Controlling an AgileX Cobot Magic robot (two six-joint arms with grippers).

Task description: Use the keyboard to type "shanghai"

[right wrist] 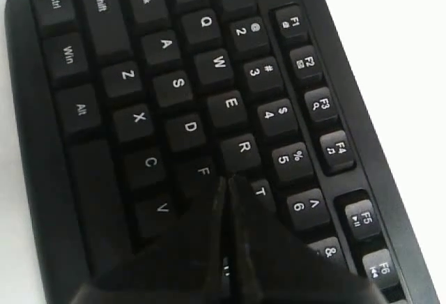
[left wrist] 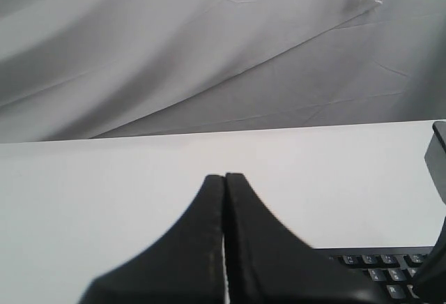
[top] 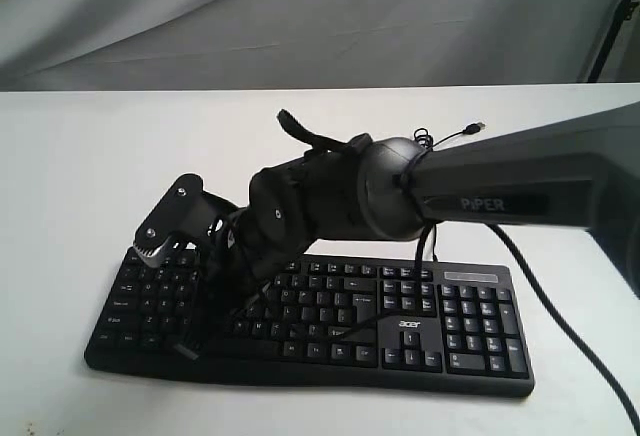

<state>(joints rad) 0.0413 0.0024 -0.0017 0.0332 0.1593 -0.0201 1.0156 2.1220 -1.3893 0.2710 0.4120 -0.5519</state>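
Note:
The black keyboard (top: pixel 400 321) lies on the white table, with its "acer" logo facing the front. My right arm (top: pixel 480 191) reaches from the right across the keyboard's left half. In the right wrist view the right gripper (right wrist: pixel 228 178) is shut and empty, its tips above the gap between the F, R and T keys of the keyboard (right wrist: pixel 174 88). Whether it touches a key I cannot tell. The left gripper (left wrist: pixel 224 176) is shut and empty over bare table, with the keyboard's corner (left wrist: pixel 390 266) off to one side.
The white table (top: pixel 80 156) stretches behind and to both sides of the keyboard. A thin black cable (top: pixel 545 301) runs off the keyboard's back edge, and its USB plug (top: pixel 478 126) lies loose behind the arm. A grey cloth backdrop (top: pixel 300 16) hangs behind.

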